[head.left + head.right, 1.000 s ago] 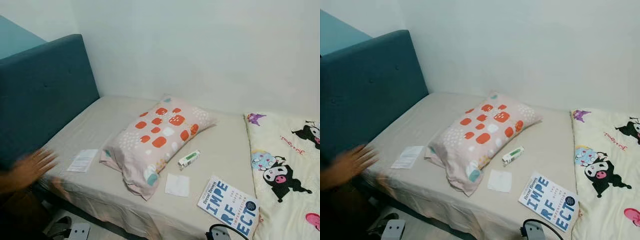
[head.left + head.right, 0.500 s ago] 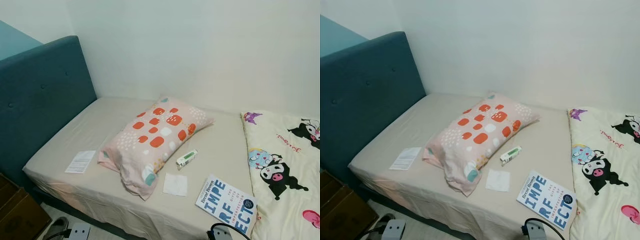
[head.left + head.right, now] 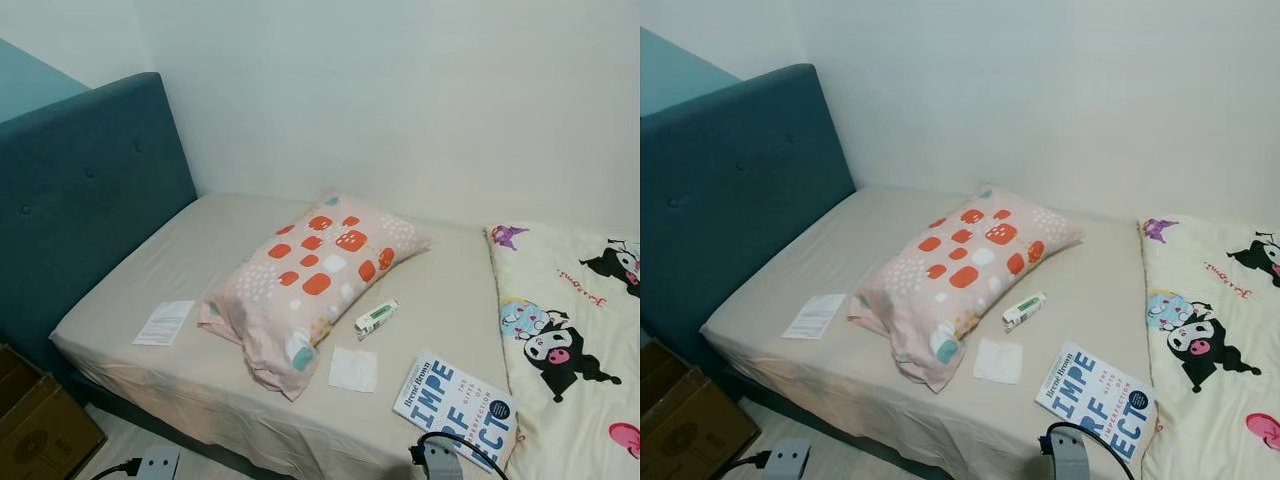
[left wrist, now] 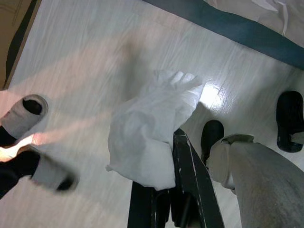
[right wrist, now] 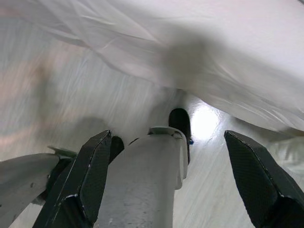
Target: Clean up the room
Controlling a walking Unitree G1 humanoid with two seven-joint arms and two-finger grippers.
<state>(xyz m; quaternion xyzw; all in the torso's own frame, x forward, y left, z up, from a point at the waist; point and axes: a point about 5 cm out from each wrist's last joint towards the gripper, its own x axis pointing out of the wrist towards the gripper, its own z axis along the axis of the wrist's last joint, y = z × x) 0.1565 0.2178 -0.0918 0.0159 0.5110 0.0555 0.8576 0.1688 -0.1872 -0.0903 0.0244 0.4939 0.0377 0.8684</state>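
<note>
Looking down from the head camera, we see a bed [image 3: 150, 260] with a teal headboard [image 3: 80, 190]. A spotted pillow [image 3: 310, 275] lies mid-mattress, a paper slip [image 3: 163, 322] near the headboard end, a small tube [image 3: 376, 318] just beside the pillow, a white square tissue [image 3: 353, 368] below it, a blue-lettered book [image 3: 455, 408] at the front edge, a cartoon blanket [image 3: 570, 330] on the right. Cardboard box [image 3: 35, 425] on the floor.

Left wrist: left gripper [image 4: 166, 156] clamped on a crumpled white cloth [image 4: 149, 128], over pale floor; blurred slippers [image 4: 28, 137], probably a person's.

Right wrist: right gripper [image 5: 175, 185] fingers spread wide, holding nothing, bedsheet [image 5: 190, 57] ahead.
</note>
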